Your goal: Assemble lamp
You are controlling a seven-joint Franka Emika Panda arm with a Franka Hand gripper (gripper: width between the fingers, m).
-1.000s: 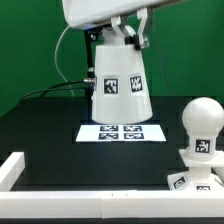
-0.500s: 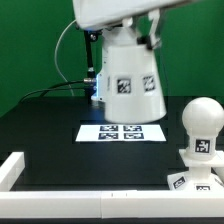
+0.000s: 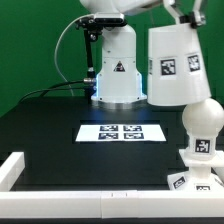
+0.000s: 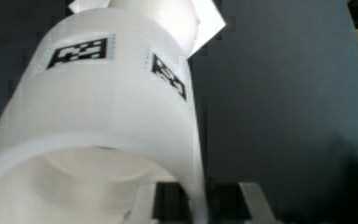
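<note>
The white cone shade [image 3: 176,64] hangs in the air at the exterior view's upper right, just above the bulb [image 3: 204,119]. My gripper [image 3: 186,10] is shut on the shade's top rim. The bulb stands on its cylindrical neck in the base [image 3: 196,180] at the exterior view's lower right. In the wrist view the shade [image 4: 105,130] fills most of the frame, and my fingers [image 4: 172,200] pinch its wall, one inside and one outside. The bulb and base are hidden in the wrist view.
The marker board [image 3: 121,131] lies flat mid-table. The white robot pedestal with a triangle logo [image 3: 117,66] stands behind it. A white L-shaped border [image 3: 22,166] runs along the table's front and the exterior view's left.
The shade, held in my gripper, has moved from above the marker board toward the exterior view's right and now hangs over the bulb. The pedestal is uncovered.
</note>
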